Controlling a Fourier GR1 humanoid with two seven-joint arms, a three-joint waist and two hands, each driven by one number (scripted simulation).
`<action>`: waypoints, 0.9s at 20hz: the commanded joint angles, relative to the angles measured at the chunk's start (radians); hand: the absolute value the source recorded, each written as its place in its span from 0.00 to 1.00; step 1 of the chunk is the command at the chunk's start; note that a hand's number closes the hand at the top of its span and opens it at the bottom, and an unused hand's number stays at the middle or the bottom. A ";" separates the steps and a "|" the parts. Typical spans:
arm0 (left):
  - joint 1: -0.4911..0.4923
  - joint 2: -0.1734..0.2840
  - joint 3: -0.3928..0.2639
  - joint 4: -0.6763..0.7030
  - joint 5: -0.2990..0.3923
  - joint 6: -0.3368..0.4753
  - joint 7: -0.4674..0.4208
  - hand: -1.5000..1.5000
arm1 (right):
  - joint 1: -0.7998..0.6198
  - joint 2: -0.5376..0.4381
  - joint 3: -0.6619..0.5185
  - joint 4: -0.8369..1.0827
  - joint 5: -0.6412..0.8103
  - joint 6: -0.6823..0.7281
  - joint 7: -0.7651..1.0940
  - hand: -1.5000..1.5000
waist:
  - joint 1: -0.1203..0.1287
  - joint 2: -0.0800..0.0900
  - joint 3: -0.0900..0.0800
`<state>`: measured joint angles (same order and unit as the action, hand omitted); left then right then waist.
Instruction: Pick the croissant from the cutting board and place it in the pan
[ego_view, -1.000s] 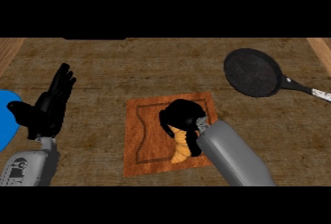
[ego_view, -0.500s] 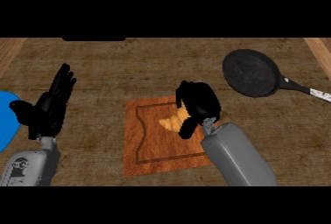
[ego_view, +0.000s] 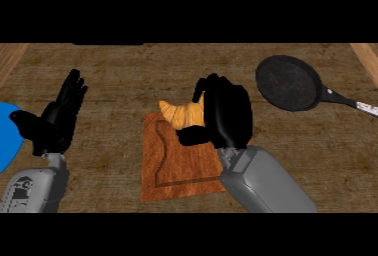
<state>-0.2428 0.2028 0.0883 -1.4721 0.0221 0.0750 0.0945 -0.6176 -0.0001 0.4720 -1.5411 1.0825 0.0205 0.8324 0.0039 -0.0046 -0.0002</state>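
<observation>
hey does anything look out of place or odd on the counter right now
Nothing stands out. The right hand is curled round the croissant above the cutting board's far edge, the pan lies flat, and the left hand rests open.

Counter top (ego_view: 140, 80): brown, mottled wood-grain surface, fills the head view. Lighter wooden strips run along the left edge (ego_view: 9, 57) and the right edge (ego_view: 366, 54). Lighting even, no strong shadows.
</observation>
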 joint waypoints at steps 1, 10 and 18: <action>0.016 0.000 -0.001 -0.009 -0.001 -0.005 0.004 0.50 | -0.075 0.000 -0.093 -0.078 -0.052 -0.017 0.063 1.00 | 0.000 0.003 0.000; 0.042 -0.023 -0.018 -0.008 -0.029 0.003 -0.045 0.50 | -0.028 -0.159 -0.423 0.096 -0.204 -0.181 -0.246 1.00 | -0.001 0.006 0.001; 0.007 -0.033 -0.012 -0.003 -0.018 0.005 -0.019 0.50 | -0.124 -0.318 -0.562 0.580 -0.166 -0.373 -0.525 1.00 | 0.023 0.017 0.001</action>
<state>-0.2309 0.1868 0.0781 -1.4949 0.0117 0.0675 0.0945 -0.7032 -0.2524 -0.0425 -1.1393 0.8772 -0.2707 0.3959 0.0187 0.0079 0.0009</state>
